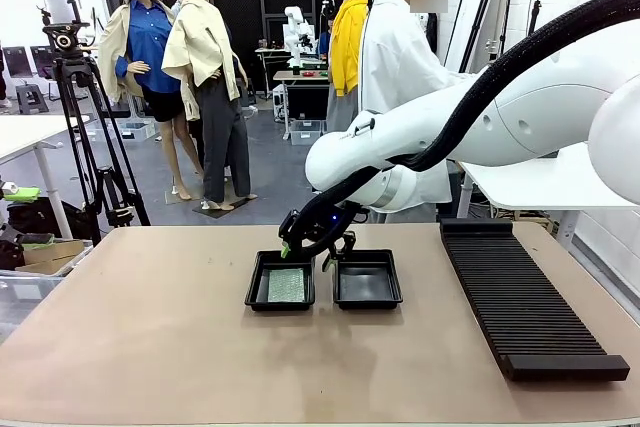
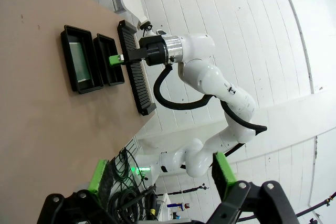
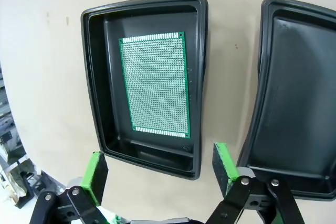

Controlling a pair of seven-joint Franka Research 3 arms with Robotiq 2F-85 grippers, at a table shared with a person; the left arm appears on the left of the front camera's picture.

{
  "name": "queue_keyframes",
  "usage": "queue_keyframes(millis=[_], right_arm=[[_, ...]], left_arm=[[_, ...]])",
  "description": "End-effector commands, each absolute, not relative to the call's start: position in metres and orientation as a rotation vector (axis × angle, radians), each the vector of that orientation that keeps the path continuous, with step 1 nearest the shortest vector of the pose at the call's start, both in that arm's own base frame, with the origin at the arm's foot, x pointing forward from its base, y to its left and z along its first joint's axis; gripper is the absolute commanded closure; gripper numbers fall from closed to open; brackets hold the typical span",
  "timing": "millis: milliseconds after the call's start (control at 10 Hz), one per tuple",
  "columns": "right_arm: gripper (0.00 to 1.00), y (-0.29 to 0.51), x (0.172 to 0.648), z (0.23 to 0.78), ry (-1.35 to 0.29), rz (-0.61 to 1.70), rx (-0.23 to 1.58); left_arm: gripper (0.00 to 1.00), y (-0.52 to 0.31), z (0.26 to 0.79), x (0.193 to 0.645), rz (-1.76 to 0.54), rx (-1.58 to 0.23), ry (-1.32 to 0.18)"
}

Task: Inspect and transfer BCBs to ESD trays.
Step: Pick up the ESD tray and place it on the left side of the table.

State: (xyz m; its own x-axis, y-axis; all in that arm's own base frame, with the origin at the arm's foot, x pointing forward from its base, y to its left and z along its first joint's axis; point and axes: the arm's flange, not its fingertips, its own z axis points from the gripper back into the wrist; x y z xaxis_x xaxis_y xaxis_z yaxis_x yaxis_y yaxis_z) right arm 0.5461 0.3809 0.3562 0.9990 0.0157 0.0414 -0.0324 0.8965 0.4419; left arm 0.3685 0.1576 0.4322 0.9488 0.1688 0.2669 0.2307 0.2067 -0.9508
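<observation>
Two black ESD trays sit side by side mid-table. The left tray (image 1: 253,292) (image 3: 147,4) (image 2: 71,61) holds one green BCB (image 1: 287,285) (image 3: 156,82) lying flat on its floor. The right tray (image 1: 367,285) (image 3: 299,98) (image 2: 107,59) holds nothing. My right gripper (image 1: 308,250) (image 3: 160,169) hovers open and empty above the left tray, beside the gap between the trays; its green pad (image 2: 113,60) shows from afar. My left gripper (image 2: 160,174) is open and empty, well back from the trays.
A long black ribbed rack (image 1: 520,297) (image 2: 135,69) lies along the table's right side. A person (image 1: 400,67) in a white shirt stands behind the far edge. The tan tabletop (image 1: 150,337) is bare at left and front.
</observation>
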Motion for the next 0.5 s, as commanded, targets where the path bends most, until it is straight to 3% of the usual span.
queue_keyframes(millis=[0,400], right_arm=[[0.0,0.3811,0.5465,0.3554,-0.048,0.021,0.462],[0.0,0.3811,0.5465,0.3554,-0.048,0.021,0.462]], left_arm=[[0.0,0.1576,0.4341,0.3678,-0.044,-1.368,-0.349],[0.0,0.1576,0.4341,0.3678,-0.044,-1.368,-0.349]])
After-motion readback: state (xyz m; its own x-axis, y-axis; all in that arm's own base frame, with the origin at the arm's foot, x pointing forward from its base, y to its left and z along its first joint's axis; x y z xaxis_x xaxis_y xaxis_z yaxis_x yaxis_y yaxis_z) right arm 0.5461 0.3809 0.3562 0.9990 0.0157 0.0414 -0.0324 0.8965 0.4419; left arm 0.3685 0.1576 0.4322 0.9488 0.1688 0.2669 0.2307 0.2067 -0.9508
